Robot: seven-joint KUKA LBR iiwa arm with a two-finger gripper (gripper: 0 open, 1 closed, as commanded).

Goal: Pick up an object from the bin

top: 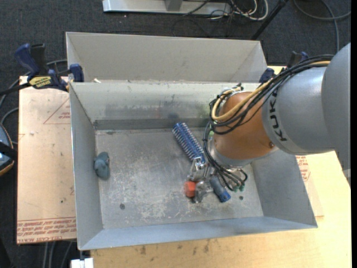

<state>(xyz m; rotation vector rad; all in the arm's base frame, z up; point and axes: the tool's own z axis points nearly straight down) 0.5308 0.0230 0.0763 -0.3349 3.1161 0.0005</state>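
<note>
My gripper [199, 176] reaches down below the orange wrist cover to the bin floor, right of the middle. A small red-orange block [191, 189] lies right at its lower tip, touching or nearly touching it. Just to the right, a short blue cylinder [222, 195] lies partly under the cables. A blue ribbed comb-like piece [186, 139] lies slanted just above the gripper, its lower end running up to the metal of the gripper.
A grey-blue lump [102, 165] sits alone near the left wall of the bin. The arm and its orange cover hang over the right part of the bin and hide the floor there.
</note>
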